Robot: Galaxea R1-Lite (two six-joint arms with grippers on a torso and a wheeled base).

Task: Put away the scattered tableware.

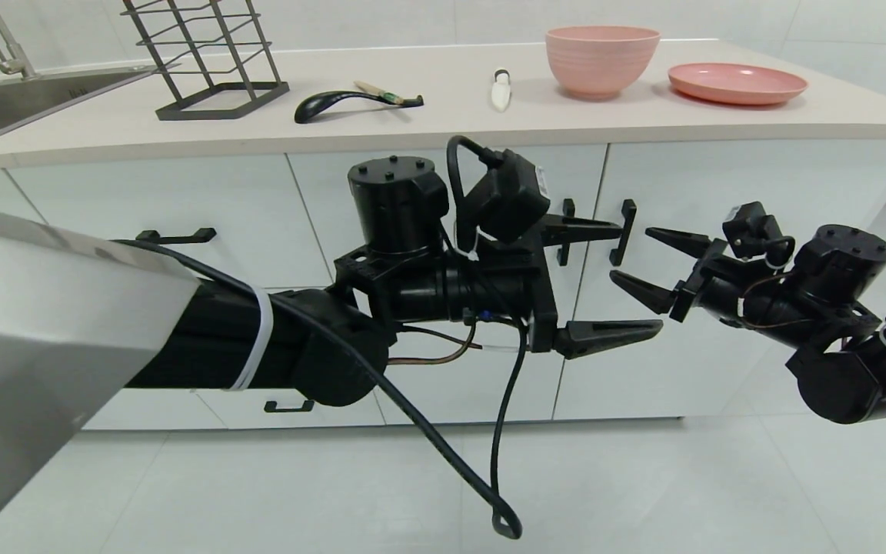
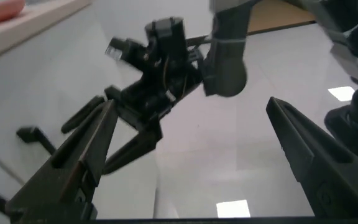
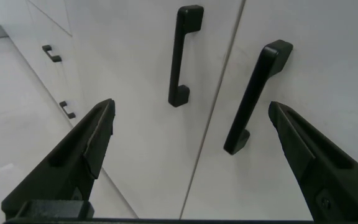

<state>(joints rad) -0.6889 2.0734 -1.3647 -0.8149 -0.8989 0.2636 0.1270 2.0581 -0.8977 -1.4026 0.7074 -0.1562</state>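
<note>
On the white countertop point(image 1: 443, 115) lie a black spoon point(image 1: 329, 101), a wooden-handled utensil point(image 1: 388, 95), and a small white spoon point(image 1: 500, 88). A pink bowl point(image 1: 601, 60) and a pink plate point(image 1: 737, 81) stand at the right. My left gripper point(image 1: 604, 278) hangs open and empty below the counter, in front of the cabinet doors. My right gripper point(image 1: 643, 261) is open and empty just right of it, facing the door handles point(image 3: 182, 56). In the left wrist view the right gripper point(image 2: 114, 134) shows beyond my own fingers point(image 2: 82, 162).
A black wire rack point(image 1: 208, 58) stands on the counter at the left, beside a steel sink point(image 1: 20, 96) with a tap. White cabinet doors with black handles point(image 1: 627, 227) run under the counter. The tiled floor point(image 1: 604, 485) is open below.
</note>
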